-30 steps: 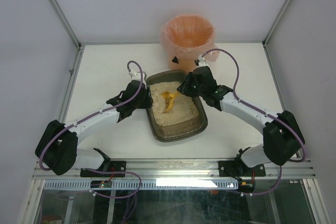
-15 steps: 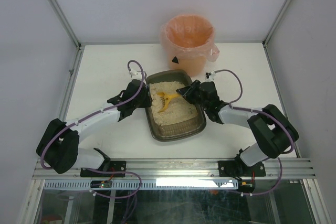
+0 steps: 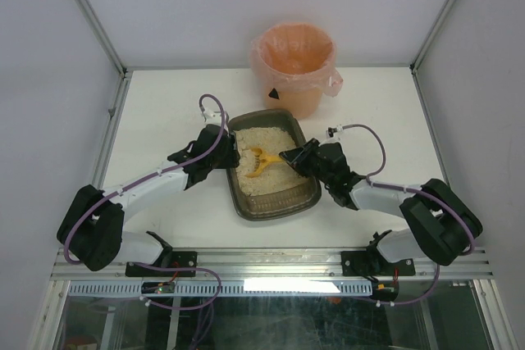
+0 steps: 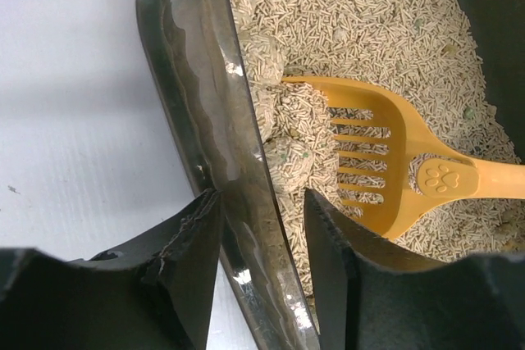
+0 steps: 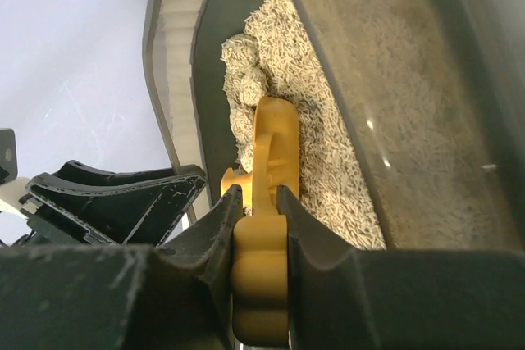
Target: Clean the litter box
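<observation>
The litter box [image 3: 275, 211], a dark translucent tray of beige pellet litter, lies mid-table. My left gripper [image 3: 232, 156] straddles its left wall [image 4: 205, 120]. The outer finger [image 4: 193, 243] sits against the wall, and a gap shows between the wall and the inner finger [image 4: 336, 268], so the left gripper [image 4: 261, 198] is open. My right gripper [image 3: 289, 156] is shut on the handle of the yellow slotted scoop [image 3: 256, 165]. The scoop's head [image 4: 369, 170] rests in the litter beside pale clumps [image 4: 291, 157] by the left wall. In the right wrist view the right gripper [image 5: 259, 194] pinches the scoop handle [image 5: 275, 137].
A round bin with a pink liner [image 3: 293, 63] stands behind the tray at the table's back edge. White tabletop [image 3: 164, 112] surrounds the tray, with frame posts at the corners. The left gripper's fingers [image 5: 123, 194] show beyond the tray wall in the right wrist view.
The right arm has dropped lower, and the scoop now lies flatter in the litter with its head toward the left wall. The left jaws have loosened on the wall.
</observation>
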Controlling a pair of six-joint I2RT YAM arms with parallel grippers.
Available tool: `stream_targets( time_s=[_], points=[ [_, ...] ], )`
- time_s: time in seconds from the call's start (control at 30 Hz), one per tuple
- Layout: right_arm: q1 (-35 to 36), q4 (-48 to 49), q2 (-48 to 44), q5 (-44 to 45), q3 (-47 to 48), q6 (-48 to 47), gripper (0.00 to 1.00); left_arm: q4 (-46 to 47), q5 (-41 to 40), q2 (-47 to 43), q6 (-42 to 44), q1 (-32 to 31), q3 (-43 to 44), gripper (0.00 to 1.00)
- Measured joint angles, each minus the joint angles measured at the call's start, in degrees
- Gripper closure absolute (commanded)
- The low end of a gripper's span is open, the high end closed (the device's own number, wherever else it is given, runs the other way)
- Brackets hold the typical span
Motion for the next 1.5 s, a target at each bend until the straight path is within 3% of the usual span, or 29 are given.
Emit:
stream_targets(
  time_s=[0.53, 1.0, 1.5],
  points=[
    [-0.3, 9.1, -4.1, -1.2, -8.3, 0.9, 1.00, -1.1, -0.1, -4.6, -0.3, 0.0, 0.0, 0.36],
    [-1.8, 8.7, -7.3, -3.1, -9.7, -1.3, 1.00, -1.6, -0.2, -6.0, -0.3, 0.0, 0.0, 0.34],
    [-6.9, 7.4, -16.7, -5.4, -13.9, -1.2, 1.00, -2.6, -0.1, -7.1, -0.3, 0.1, 0.8, 0.32]
  ],
)
